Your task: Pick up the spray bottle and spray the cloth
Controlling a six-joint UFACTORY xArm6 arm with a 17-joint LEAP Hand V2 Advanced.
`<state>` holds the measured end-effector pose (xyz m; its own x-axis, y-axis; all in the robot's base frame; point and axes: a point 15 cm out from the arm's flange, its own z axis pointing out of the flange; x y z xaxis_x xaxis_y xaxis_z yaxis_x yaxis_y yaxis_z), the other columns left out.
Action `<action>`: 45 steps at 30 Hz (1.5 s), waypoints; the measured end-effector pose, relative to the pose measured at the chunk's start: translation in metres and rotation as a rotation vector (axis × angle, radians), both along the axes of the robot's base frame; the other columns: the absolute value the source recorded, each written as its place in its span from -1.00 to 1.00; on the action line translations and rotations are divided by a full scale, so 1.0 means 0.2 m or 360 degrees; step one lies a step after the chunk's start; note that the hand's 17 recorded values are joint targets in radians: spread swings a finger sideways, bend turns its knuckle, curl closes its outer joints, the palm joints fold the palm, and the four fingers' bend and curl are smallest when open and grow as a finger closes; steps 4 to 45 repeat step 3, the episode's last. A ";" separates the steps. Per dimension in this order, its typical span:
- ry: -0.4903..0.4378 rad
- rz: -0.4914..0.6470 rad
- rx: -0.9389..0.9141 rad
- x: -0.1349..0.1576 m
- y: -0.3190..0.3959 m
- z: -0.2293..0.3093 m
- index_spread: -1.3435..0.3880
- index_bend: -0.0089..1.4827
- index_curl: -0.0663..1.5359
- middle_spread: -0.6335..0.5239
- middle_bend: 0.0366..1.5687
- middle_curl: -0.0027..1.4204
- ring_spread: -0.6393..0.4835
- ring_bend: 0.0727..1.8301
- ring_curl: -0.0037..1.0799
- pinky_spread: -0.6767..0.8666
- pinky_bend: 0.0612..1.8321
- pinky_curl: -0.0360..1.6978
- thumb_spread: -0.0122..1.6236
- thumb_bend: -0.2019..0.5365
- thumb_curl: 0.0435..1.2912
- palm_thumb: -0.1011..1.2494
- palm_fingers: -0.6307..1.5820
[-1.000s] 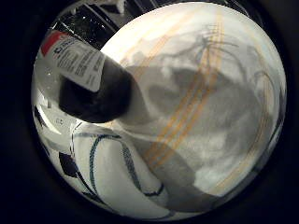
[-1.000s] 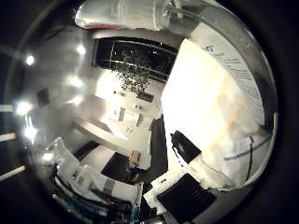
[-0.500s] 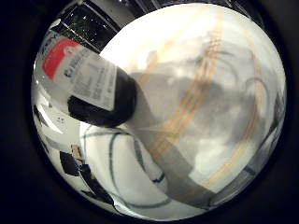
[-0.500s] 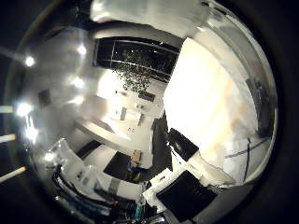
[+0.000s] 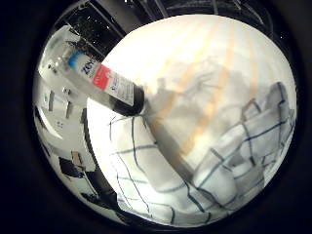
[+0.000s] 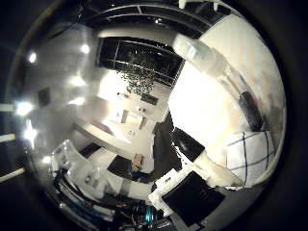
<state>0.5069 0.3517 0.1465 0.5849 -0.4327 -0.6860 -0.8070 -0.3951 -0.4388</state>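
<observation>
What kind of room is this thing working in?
Probably an indoor lab or office-like room. A pale round table holds a spray bottle and a checked cloth. Beyond it are large dark windows, bright ceiling lights and white furniture.

Room was dim: dark window wall (image 6: 139, 60), bright ceiling lights (image 6: 79, 81), white desks (image 6: 130, 118) across the floor.

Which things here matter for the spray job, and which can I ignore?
For the job:
spray bottle, standing on the table
checked cloth, lying next to it
hand

Just there:
white table
room furniture behind
</observation>
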 end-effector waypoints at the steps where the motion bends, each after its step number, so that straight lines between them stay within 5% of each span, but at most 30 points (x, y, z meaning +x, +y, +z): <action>1: -0.0004 -0.0003 -0.0012 -0.02 -0.03 0.02 0.20 -0.78 -0.59 0.23 -0.78 -0.52 0.32 -0.48 -0.48 0.32 -0.41 -0.54 0.29 -0.52 -0.45 0.16 -0.31; 45: -0.0003 -0.0008 -0.0032 -0.06 -0.10 0.04 0.20 -0.77 -0.58 0.23 -0.78 -0.51 0.32 -0.48 -0.47 0.32 -0.42 -0.55 0.29 -0.51 -0.44 0.17 -0.31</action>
